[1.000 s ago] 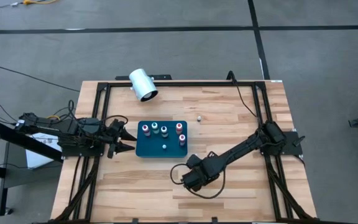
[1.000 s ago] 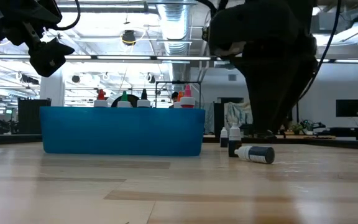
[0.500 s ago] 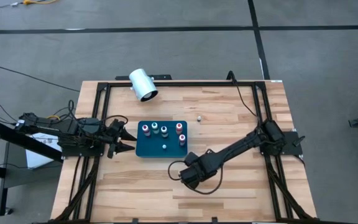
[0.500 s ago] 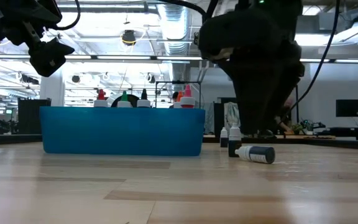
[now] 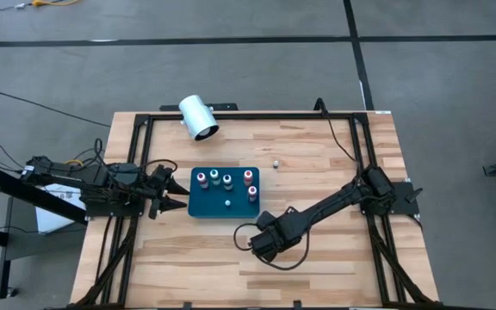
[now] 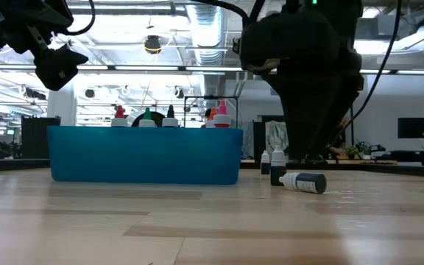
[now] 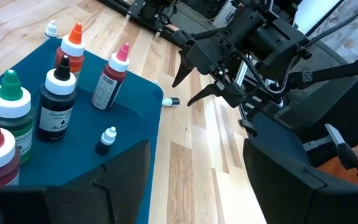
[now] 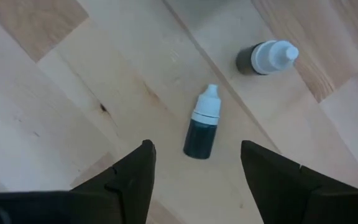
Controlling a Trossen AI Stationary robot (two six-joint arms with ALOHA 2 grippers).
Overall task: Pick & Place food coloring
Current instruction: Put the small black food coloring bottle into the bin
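Note:
Several small bottles with red, green, dark and pink tops stand on the teal tray point(image 5: 222, 193) point(image 6: 146, 154) point(image 7: 73, 162). A dark bottle with a white cap point(image 8: 202, 124) point(image 6: 304, 182) lies on its side on the wood near the tray's near right corner. A second one point(image 8: 266, 57) point(image 6: 277, 165) stands upright beside it. My right gripper point(image 8: 194, 180) point(image 7: 199, 84) hangs open above the lying bottle, pointing down, a finger on either side and clear of it. My left gripper point(image 5: 174, 194) point(image 7: 194, 180) waits open at the tray's left edge. A tiny whitish piece point(image 5: 275, 162) lies beyond the tray.
A large white cylinder point(image 5: 198, 117) lies at the table's far edge, left of centre. A black frame point(image 5: 248, 116) runs around the tabletop. Bare wood stretches along the near side and to the right of the tray. A third small bottle point(image 6: 264, 163) stands behind the upright one.
My right gripper has shifted a little toward the tray's near right corner, staying open above the two loose bottles. The bottles and the left arm have kept still.

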